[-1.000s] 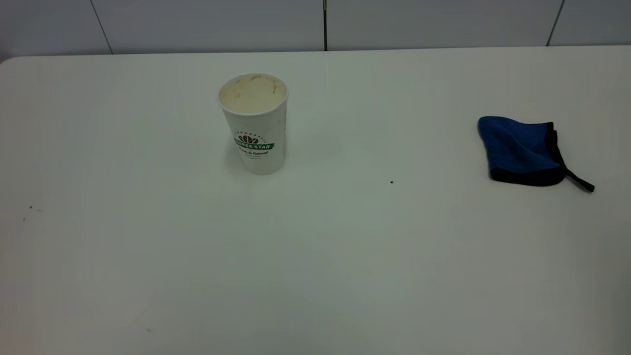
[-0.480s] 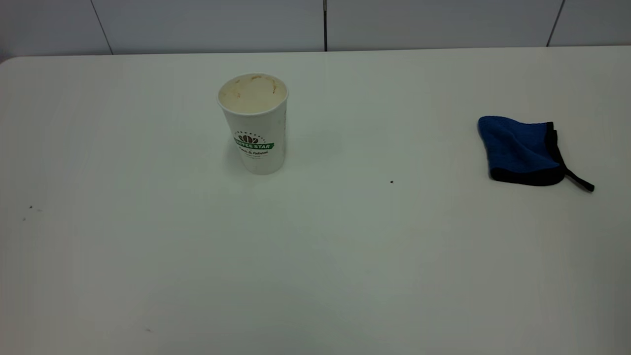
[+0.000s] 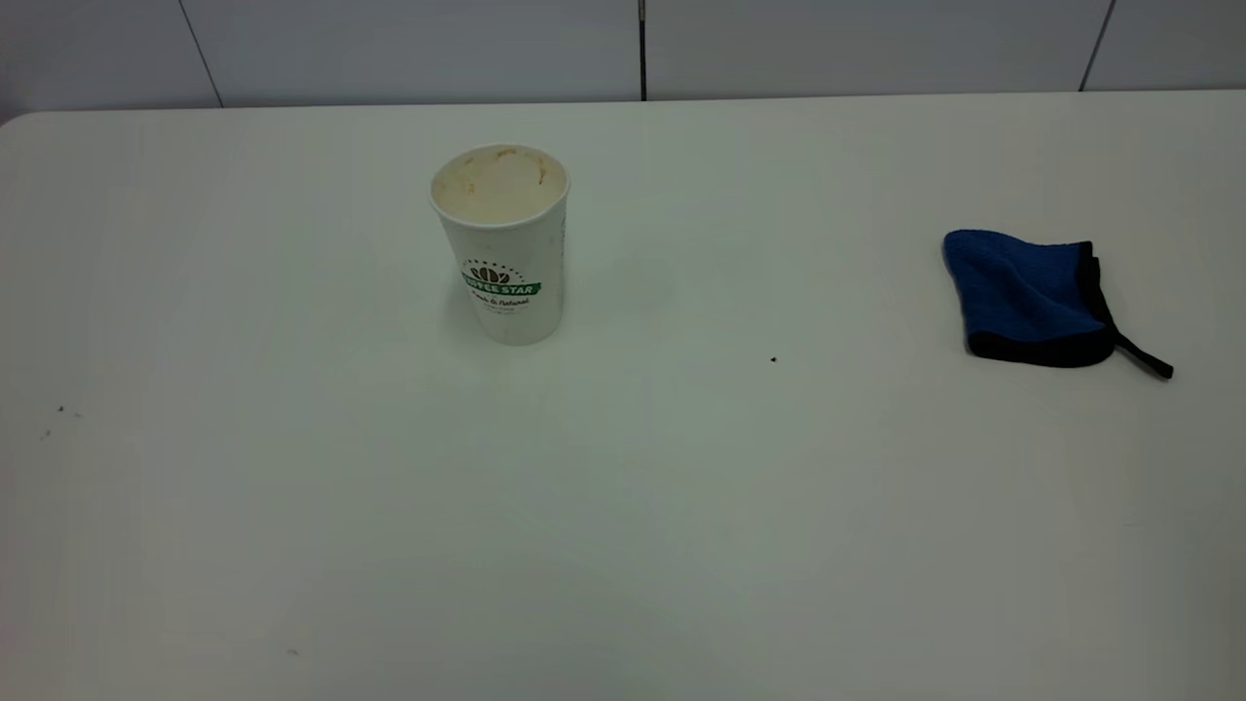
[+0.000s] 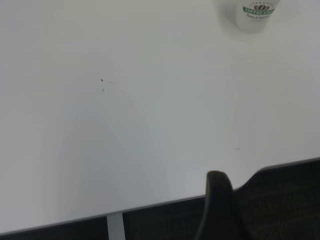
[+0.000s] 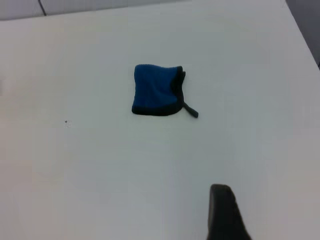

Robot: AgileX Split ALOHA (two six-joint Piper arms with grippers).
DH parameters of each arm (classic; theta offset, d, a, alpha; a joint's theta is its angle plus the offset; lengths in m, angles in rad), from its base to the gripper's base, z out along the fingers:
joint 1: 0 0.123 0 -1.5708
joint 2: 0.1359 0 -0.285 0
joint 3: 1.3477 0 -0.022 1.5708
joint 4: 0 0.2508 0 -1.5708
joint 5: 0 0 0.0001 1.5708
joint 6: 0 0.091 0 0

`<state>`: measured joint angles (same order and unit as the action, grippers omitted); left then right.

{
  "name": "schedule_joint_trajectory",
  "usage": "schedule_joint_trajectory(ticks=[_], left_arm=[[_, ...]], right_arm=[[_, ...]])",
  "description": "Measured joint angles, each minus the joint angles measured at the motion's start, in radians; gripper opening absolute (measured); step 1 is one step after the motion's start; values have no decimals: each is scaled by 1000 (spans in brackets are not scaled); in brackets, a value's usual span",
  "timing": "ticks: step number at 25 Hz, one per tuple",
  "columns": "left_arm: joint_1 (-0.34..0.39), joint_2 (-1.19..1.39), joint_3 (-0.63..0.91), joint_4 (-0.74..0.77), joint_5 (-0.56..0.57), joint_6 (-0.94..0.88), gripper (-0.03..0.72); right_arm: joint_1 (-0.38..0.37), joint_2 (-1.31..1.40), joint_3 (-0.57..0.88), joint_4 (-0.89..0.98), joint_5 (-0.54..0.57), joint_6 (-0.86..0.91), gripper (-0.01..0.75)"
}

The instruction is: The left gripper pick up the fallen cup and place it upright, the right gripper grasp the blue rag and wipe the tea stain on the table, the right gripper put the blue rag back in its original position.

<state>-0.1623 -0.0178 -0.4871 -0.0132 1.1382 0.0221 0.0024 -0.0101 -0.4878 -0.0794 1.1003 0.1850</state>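
Nothing has moved: cup [image 3: 501, 243] upright, blue rag [image 3: 1032, 298] apart; both pincers open.

We see a smooth white tabletop [image 3: 623, 506] with a soft, low sheen, marked by a few tiny dark specks [image 3: 773, 359]. The cup [image 3: 502, 243] looks like matt white paper, its printed band green, its inside wall stained brownish. The blue rag [image 3: 1027, 297] is cloth with a fuzzy, napped surface, edged in a smoother black binding that ends in a thin tail.
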Motion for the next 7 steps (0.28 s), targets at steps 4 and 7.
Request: schedule_joint_trajectory(ticks=[4,7], left_arm=[[0,0,0,0,0,0,518],[0,0,0,0,0,0,518]], right_arm=[[0,-7,0,0,3,0,492],[0,-7,0,0,3,0,492]])
